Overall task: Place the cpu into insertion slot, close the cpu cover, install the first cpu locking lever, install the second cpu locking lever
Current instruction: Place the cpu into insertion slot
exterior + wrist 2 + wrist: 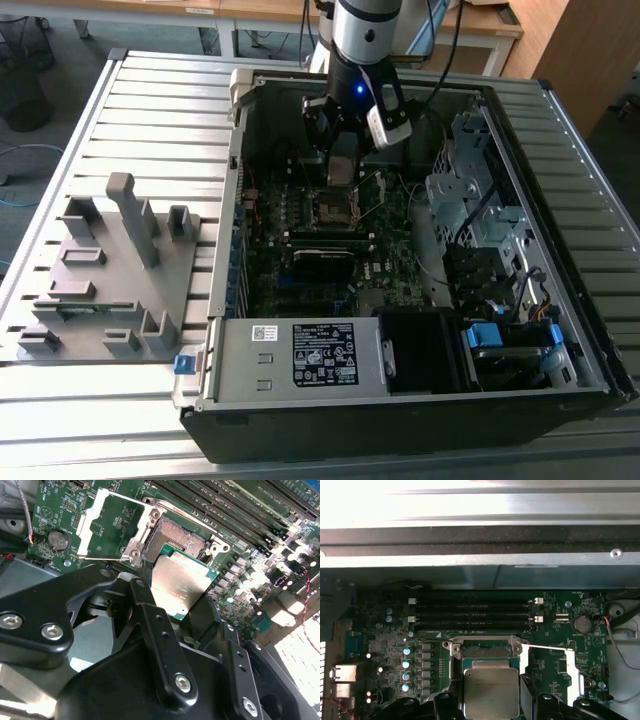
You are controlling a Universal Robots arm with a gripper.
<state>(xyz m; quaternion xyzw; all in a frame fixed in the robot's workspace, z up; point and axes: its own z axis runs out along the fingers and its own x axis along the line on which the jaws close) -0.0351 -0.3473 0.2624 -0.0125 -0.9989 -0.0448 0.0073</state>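
My pincer (176,600) is pinching the cpu (181,580) by two opposite edges. I think this grip is chosen so that the dull metal top stays free towards the cameras and the underside is free to meet the socket. In both wrist views the cpu hangs over the near part of the insertion slot (177,537), and its far corner covers a part of the dark recess. From this I judge it is not yet seated, but I cannot tell how much air is between them.

The cpu cover (141,532) is swung open and stands tilted up from the board beside the slot, hinged side towards it. This leaves the recess clear from above. In the first wrist view the cover (577,675) shows as a silver strip just beside the socket (485,650).

In the exterior view the arm reaches down into the open computer case (230,300), which lies on its side on the slatted bench (150,110). A grey fixture (110,270) stands well apart, on the exterior view's left. The long memory slots (470,615) run just beyond the socket, so the pincer must stay narrow here.
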